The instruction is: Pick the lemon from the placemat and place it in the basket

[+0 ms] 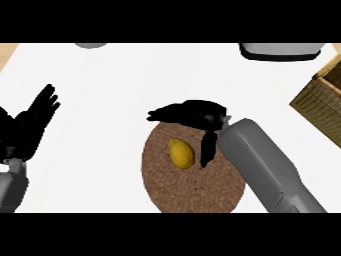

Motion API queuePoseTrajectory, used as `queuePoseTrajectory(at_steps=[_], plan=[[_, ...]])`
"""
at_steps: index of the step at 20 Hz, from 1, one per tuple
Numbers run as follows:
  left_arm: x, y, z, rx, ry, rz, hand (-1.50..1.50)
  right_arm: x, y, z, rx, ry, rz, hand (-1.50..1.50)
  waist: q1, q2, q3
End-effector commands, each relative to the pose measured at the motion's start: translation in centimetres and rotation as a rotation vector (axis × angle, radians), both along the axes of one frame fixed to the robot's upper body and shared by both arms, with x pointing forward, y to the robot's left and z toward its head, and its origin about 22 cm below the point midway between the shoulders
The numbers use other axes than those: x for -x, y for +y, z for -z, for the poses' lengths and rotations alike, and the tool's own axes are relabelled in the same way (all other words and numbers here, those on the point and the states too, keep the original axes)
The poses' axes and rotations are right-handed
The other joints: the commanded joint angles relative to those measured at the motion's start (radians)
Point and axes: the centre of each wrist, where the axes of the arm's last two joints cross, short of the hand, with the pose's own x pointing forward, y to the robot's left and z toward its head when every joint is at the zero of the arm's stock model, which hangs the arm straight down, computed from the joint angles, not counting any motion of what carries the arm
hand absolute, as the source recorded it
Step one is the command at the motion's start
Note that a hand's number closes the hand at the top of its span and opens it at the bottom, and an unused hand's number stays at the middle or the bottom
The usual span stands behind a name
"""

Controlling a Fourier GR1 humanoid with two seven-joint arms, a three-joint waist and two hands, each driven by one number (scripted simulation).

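So the lemon (180, 153) is lying on the round brown placemat (191, 187) near the middle of the white worktop (129, 80), and nothing has hold of it. The right hand (191, 114) hangs over the mat's far edge just above the lemon, fingers curled over and pointing left with the thumb hanging down right beside the fruit, but it's got nothing in it. The left hand (21, 125) rests open at the left edge, fingers up, and the woven basket (335, 100) sits well apart at the right edge.
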Motion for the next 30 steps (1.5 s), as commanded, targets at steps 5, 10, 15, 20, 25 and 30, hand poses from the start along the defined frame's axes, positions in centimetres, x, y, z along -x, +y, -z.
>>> queuePoseTrajectory(at_steps=[5,10,15,20,25,30], plan=[[1.2,1.9,-0.2,-0.007,0.011,-0.008,0.00,0.0,-1.4,-0.9,-0.014,0.057,-0.065,-1.50,-0.002,-0.002,0.000],[-0.7,-1.9,-1.8,-0.017,0.006,-0.003,0.00,0.6,-1.5,1.2,-0.027,0.058,-0.095,-1.50,-0.002,-0.001,0.000],[-0.3,0.1,0.7,0.016,0.020,0.002,0.00,1.1,-1.2,1.8,-0.001,0.003,-0.083,-1.50,-0.004,-0.001,0.000],[1.1,0.1,0.7,-0.006,-0.005,-0.010,0.00,0.7,0.5,1.1,0.037,-0.022,-0.051,-1.50,0.001,-0.001,0.000],[0.8,1.2,1.4,0.007,0.008,0.010,0.00,2.3,0.0,2.0,0.033,-0.067,-0.060,-1.50,-0.005,-0.001,0.000],[-1.9,-2.2,0.3,-0.015,-0.016,-0.011,0.00,2.9,0.1,5.3,0.090,-0.139,-0.147,1.50,-0.006,0.001,0.000]])
